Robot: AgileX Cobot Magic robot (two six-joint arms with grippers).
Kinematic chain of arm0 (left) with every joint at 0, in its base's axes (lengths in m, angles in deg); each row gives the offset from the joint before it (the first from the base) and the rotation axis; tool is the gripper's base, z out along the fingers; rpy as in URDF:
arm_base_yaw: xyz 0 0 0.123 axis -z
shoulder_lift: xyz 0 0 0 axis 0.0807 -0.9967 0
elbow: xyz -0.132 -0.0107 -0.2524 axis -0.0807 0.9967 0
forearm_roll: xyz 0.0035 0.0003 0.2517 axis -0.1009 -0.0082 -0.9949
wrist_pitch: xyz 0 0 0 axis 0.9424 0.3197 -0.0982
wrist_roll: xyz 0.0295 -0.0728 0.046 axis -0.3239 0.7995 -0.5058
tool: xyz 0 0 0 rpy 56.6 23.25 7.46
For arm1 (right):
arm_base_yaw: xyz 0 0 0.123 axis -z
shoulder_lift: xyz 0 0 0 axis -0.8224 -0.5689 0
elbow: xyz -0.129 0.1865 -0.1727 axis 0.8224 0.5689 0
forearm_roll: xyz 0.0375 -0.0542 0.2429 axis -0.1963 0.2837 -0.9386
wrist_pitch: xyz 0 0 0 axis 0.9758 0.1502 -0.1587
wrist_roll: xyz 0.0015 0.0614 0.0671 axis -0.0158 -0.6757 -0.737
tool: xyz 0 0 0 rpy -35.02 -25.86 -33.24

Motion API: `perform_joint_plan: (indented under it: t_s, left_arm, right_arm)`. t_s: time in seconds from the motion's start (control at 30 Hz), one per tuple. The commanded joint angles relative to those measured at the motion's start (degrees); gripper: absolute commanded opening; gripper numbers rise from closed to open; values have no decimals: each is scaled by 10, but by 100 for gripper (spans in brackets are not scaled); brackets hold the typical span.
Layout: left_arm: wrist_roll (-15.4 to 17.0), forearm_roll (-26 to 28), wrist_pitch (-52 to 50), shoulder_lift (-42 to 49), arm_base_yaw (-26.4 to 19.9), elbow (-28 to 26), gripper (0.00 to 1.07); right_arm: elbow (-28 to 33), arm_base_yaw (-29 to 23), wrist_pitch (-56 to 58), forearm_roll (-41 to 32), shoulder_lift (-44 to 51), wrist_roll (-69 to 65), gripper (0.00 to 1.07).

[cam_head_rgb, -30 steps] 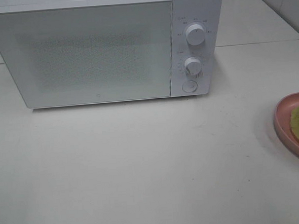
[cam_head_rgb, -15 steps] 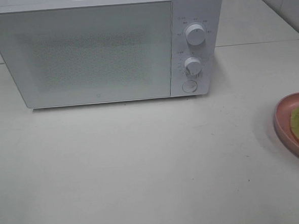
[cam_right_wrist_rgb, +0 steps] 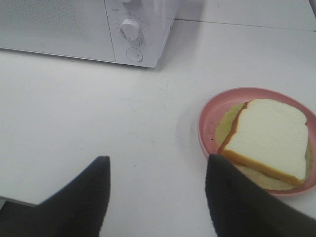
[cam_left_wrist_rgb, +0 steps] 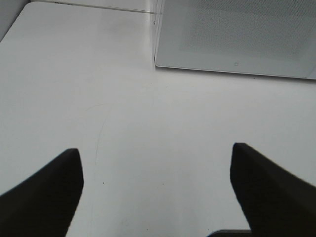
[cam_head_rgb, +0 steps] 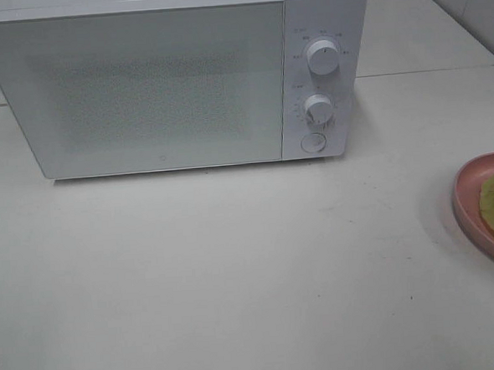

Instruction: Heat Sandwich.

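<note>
Table (cam_head_rgb: 236,278): white, matte, with faint scuffs; a seam runs across it behind the microwave.
Microwave (cam_head_rgb: 140,82): white, toward the table's back edge, left of centre in the high view; door shut, speckled window panel.
Controls: two round knobs (cam_head_rgb: 323,56) stacked on the microwave's right panel, a round button (cam_head_rgb: 313,142) below them.
Plate (cam_right_wrist_rgb: 210,116): pink, round, at the table's right edge, cut off by the frame in the high view; well apart from the microwave.
Sandwich (cam_right_wrist_rgb: 271,138): lies flat on the plate, white bread on top with tan-orange crust, pale yellow-green filling showing past the crust on several sides; nearly as wide as the plate.
Left gripper (cam_left_wrist_rgb: 155,187): dark fingers spread wide, nothing between them; over bare table in front of the microwave's left front corner.
Right gripper (cam_right_wrist_rgb: 158,192): fingers apart, holding nothing; over bare table just beside the plate, one finger (cam_right_wrist_rgb: 237,197) overlapping the plate's rim in the wrist view, contact not clear.
</note>
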Motion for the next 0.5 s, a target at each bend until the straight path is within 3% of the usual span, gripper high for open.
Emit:
perform_joint_plan:
  t_s: [0.03, 0.5]
  left_arm:
    - [4, 1, -3, 12, -3, 1, 77]
    - [4, 1, -3, 12, -3, 1, 77]
  right_arm:
    - [1, 0, -5, 0, 14, -1, 58]
    - [1, 0, -5, 0, 14, -1, 58]
